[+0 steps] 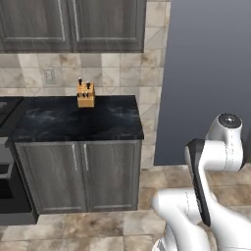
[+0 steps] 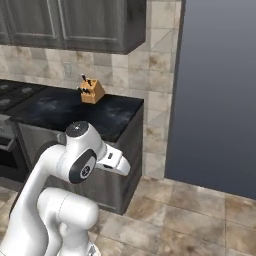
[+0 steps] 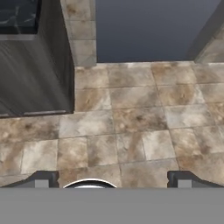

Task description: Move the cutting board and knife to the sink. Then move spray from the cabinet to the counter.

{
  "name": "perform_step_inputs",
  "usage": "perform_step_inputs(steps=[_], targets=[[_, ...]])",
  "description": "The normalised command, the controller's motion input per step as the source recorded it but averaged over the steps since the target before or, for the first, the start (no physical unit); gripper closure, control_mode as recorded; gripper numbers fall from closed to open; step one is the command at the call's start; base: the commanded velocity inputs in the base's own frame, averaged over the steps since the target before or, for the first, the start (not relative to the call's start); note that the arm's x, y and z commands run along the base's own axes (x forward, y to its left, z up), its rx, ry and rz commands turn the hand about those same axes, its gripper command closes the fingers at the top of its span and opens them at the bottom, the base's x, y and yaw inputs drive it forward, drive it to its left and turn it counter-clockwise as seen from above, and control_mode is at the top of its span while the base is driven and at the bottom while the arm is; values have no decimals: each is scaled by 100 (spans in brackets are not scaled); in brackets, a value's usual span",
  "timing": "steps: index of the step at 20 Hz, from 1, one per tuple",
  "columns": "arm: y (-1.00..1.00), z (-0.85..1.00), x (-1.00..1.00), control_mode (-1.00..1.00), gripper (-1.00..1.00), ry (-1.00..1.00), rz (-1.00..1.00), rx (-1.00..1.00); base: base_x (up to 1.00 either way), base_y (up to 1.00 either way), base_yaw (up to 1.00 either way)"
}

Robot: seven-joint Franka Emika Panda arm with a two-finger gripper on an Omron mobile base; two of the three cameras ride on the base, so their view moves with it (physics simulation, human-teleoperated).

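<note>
Right now the arm is folding up close over its base, well short of the counter, with its elbow joints bunching at the lower right of the left base view and the lower left of the right base view. In the hand view the gripper is pointing down at bare tan floor tiles; its two dark fingertips are sitting far apart near the bottom corners, so the claw is standing wide open and gripping nothing.

The black marble-like counter is lying ahead and to the left, ending at a tiled wall corner on its right side. A wooden knife block with dark handles poking out is resting at the back of the counter, against the beige tile backsplash. An outlet is showing on that backsplash to the left of the block. Grey wood-grain wall cabinet doors are hanging shut above the counter, and grey lower cabinets with bar handles are sitting shut beneath it. A dark stove is adjoining the counter's left end. A plain blue-grey wall is filling the right side past the corner.

Between the arm and the counter, open floor is lying clear. In the hand view, the lower cabinet's side panel is showing at the upper left.
</note>
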Motion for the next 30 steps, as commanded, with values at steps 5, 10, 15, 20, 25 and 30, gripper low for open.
perform_step_inputs(steps=[5,10,15,20,25,30], targets=[[0,0,0,100,-100,0,0,0,59,65,-15],[0,0,0,100,-100,0,0,0,64,61,-14],[0,0,0,100,-100,0,0,0,64,63,-10],[0,0,0,100,-100,0,0,0,45,77,-1],[0,0,0,100,-100,0,0,0,36,83,0],[0,0,0,100,-100,0,0,0,37,82,-5]])
